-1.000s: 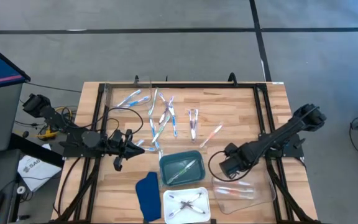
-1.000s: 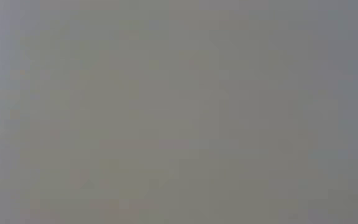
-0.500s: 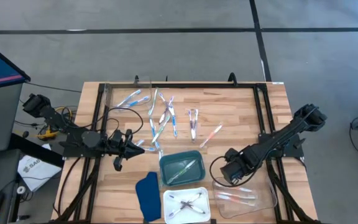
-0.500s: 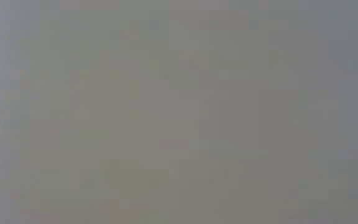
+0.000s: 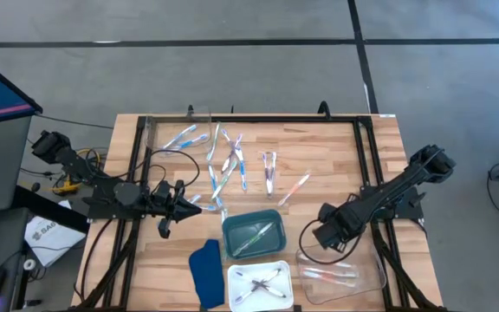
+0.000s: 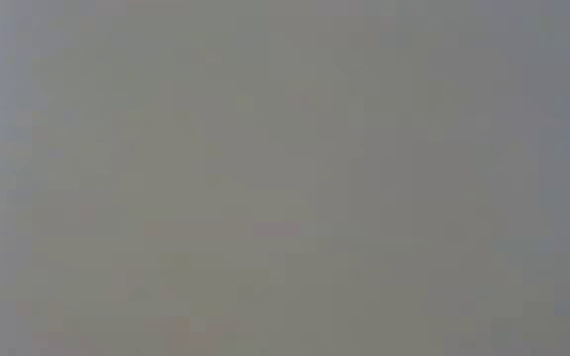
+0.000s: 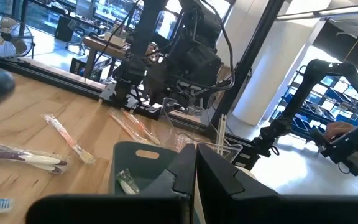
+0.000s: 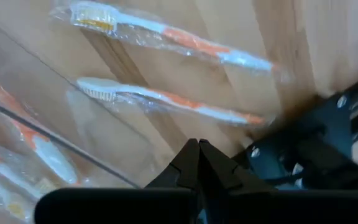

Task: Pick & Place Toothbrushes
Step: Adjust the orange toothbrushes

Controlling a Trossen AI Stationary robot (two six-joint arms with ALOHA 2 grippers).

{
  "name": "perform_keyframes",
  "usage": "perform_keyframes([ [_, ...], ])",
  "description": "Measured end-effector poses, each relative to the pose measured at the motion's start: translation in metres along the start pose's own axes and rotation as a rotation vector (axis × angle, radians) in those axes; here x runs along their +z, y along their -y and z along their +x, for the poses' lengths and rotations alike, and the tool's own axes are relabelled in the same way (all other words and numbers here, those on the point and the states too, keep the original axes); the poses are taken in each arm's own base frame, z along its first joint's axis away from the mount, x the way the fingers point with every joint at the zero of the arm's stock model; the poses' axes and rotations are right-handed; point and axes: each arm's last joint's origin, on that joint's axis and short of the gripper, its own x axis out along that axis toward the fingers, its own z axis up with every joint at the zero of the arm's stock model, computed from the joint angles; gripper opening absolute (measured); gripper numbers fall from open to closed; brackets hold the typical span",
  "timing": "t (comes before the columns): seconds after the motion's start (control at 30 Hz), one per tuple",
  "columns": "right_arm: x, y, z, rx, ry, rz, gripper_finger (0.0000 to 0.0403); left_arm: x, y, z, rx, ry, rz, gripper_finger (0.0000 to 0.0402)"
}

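Hovering above clear tray near table's front right: right gripper, fingers pressed together, empty. Left gripper closed too, waiting at left. Toothbrushes scattered mid-table; orange ones inside clear tray.

Loose toothbrushes lay scattered across the table's far half. Nearer, a bin sat centrally, a tray before it, a cloth to its left, a clear tray to its right.
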Motion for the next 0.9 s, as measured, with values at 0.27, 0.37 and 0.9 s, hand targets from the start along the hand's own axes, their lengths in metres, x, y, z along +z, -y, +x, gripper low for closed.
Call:
perform_keyframes([
  [0.27,0.015,0.007,0.000,0.019,0.012,0.260,0.0000,-0.004,0.000,0.002,0.003,-0.021,-0.011,0.0008],
  [0.37,0.025,0.008,0.001,0.086,-0.041,0.448,0.0000,-0.007,0.000,0.003,0.009,-0.038,-0.009,0.0008],
  [0.9,0.062,0.040,0.044,0.233,-0.188,0.489,0.0000,-0.013,0.003,0.005,-0.016,-0.079,-0.050,0.0008],
])
